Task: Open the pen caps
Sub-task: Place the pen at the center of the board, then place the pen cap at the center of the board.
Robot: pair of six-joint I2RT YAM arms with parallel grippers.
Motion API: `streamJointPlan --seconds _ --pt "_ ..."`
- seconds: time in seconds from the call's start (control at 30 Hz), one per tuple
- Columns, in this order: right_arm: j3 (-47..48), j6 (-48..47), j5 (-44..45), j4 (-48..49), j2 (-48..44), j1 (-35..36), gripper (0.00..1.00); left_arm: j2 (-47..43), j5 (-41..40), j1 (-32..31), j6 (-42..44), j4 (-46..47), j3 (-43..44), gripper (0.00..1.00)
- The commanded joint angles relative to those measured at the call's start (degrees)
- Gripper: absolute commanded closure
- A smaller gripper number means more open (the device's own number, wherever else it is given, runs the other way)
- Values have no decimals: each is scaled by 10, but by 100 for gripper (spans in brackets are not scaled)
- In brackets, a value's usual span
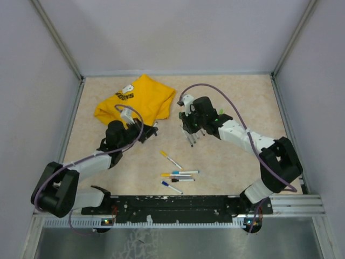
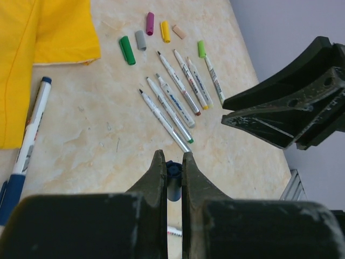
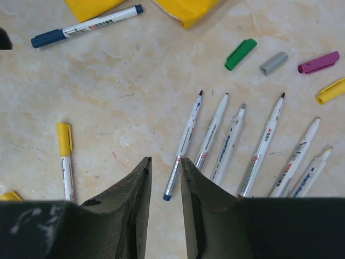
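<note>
Part of the job appears to be done. A row of bare pens lies on the tabletop just right of the yellow shirt, their tips uncovered. Loose caps in green, grey, purple and yellow are scattered between that row and the shirt's corner.

Other pens are not yet opened. A blue-capped pen lies against the shirt's edge, and a yellow-capped pen lies further from the shirt. A small cluster of pens is seen well away from the shirt, toward the arm bases.

The step in hand is judged to be the putting down of a loose cap. The left pincer is nearly closed, and a loose dark blue pen cap is clamped between its fingers beside the shirt's near edge.

The right pincer hangs over the row of bare pens. Only a narrow gap is left between its fingers, and nothing is held in it.

For the next move, the left pincer would need to set the held cap down with the other loose caps. Cap and barrel would then be drawn apart along the pen's length, with a firm enough grip on both sides that neither part slips.
</note>
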Motion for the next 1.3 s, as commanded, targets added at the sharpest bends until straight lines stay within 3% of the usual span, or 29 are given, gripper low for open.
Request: streamJointPlan --seconds 0.0,0.17,0.47,1.27 --pt "1 -49 -126 -22 -47 -46 72 31 -25 -27 55 -42 59 100" --pt "-9 -73 -208 -31 -76 -81 72 67 -80 -58 92 -101 109 100" --pt "-12 -77 -227 -33 -81 -103 72 174 -165 -86 92 -244 244 100" --pt "-16 -81 -228 -31 -77 -117 72 300 -175 -87 111 -305 387 100"
